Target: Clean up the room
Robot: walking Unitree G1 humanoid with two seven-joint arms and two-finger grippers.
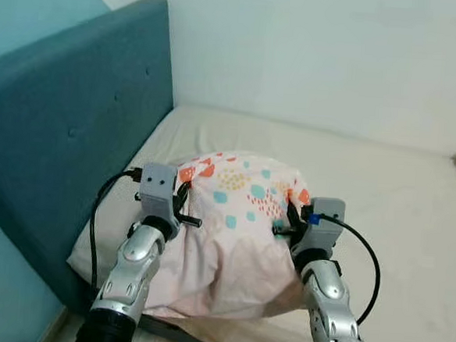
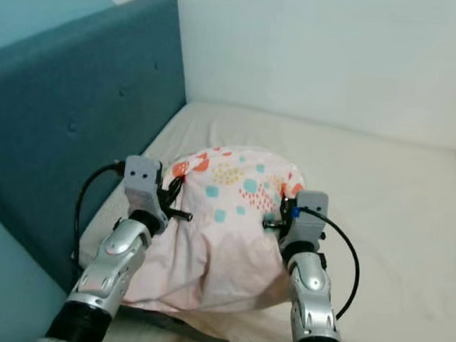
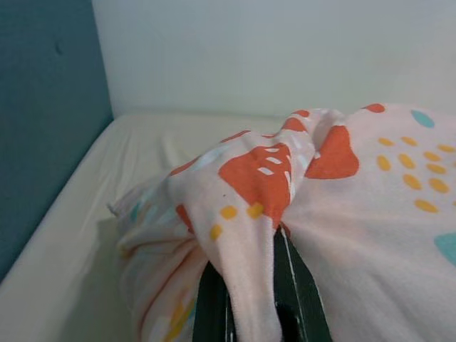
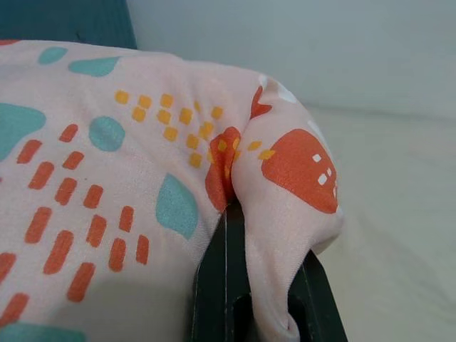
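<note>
Both arms up over the bed, each pinching a top corner of the patterned pillow [image 1: 235,234]. Left gripper [image 1: 185,209] clamped on the corner nearest the teal headboard [image 1: 67,121]; in the left wrist view a fold of orange-blotched fabric runs down between the two black fingers [image 3: 214,306], pinched tight. Right gripper [image 1: 291,221] the same on the opposite corner: right wrist view shows cloth bunched between its fingers [image 4: 214,292], jaws closed on it.

Key relation: the pillow spans from one set of jaws to the other, long axis running crosswise between the grippers, roughly parallel to the robot's shoulders. Its body hangs from the two held corners, lower edge draped at or near the front edge of the mattress [image 1: 383,197]; whether that edge touches the sheet can't be told. The top edge between the jaws bulges up rather than being pulled taut.

Neither arm is nearer: both hold, the load looks evenly shared. The headboard lies just beyond the left jaws, the open mattress runs away past the right jaws toward the wall [image 1: 322,52].

Judgement: step in hand is carrying or placing the pillow at the head of the bed. The next move likely needs both arms travelling together, keeping the span between jaws constant, else a corner may slip out.
</note>
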